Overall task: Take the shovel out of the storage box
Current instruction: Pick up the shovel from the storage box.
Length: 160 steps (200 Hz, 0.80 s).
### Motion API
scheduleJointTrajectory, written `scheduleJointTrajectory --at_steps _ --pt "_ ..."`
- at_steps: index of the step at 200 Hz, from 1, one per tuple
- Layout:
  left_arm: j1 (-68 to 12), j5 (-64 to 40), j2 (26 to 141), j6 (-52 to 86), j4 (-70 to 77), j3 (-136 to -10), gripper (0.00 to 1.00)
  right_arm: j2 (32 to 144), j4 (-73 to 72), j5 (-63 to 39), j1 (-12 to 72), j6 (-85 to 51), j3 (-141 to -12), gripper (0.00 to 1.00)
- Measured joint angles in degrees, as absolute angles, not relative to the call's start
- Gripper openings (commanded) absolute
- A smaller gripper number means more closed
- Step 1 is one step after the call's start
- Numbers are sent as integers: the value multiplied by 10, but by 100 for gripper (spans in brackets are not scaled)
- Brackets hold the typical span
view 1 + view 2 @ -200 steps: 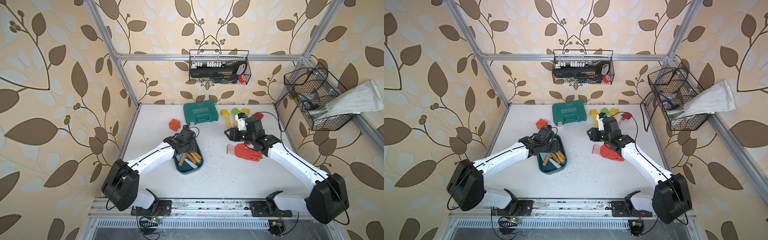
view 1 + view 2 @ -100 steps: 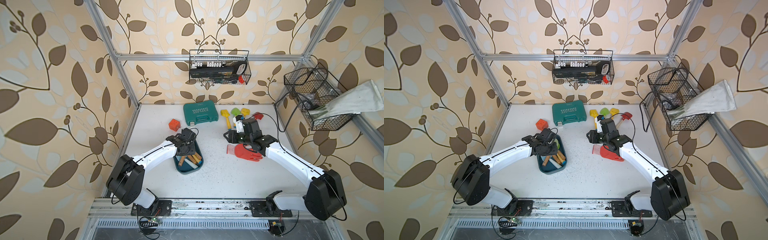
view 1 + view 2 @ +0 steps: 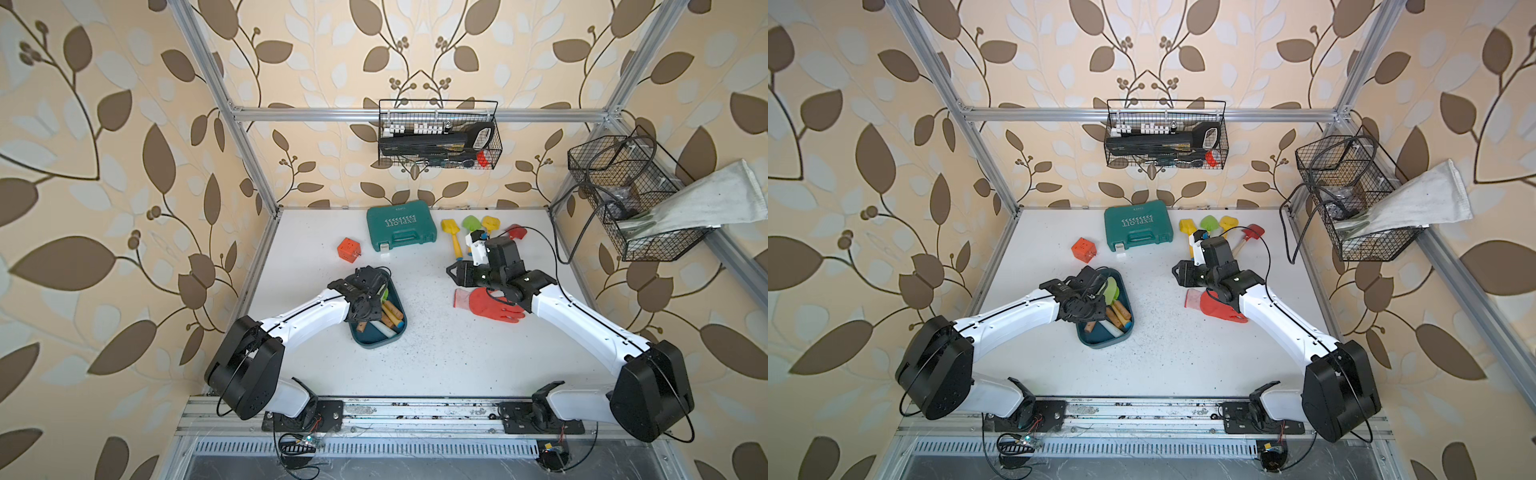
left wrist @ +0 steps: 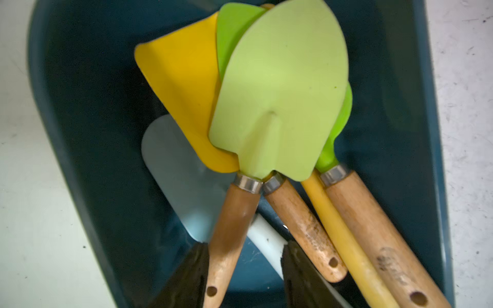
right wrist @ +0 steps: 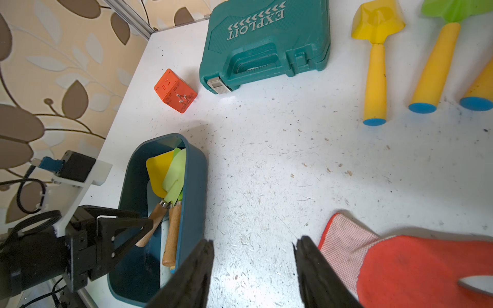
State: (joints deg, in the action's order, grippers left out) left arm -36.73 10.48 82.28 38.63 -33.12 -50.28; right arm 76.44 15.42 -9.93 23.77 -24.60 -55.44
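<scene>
On the left part of the tabletop [image 3: 436, 353], in a top view, the storage box [image 3: 376, 343] sits with the left hand [image 3: 365, 311] low inside it. The right hand [image 3: 452, 271] is near a red glove [image 3: 490, 305]. From the left wrist, the light green shovel [image 4: 280, 93] lies in the box on top of others. Its wooden handle [image 4: 229, 226] is between the hand's fingers [image 4: 186, 274], which stand apart. From the right wrist, the right hand's fingers [image 5: 192, 274] are apart too, over the tabletop.

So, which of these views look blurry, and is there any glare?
Left wrist view: shovels slightly smeared, box interior dark. Right wrist view: its own jaws soft, table glary. Both top views: sharp, evenly lit.
</scene>
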Motion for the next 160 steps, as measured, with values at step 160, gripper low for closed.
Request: scheduleJointTrajectory --at_steps 160 --pt "-367 103 822 360 -314 -477 15 755 153 -105 231 -244 -554 52"
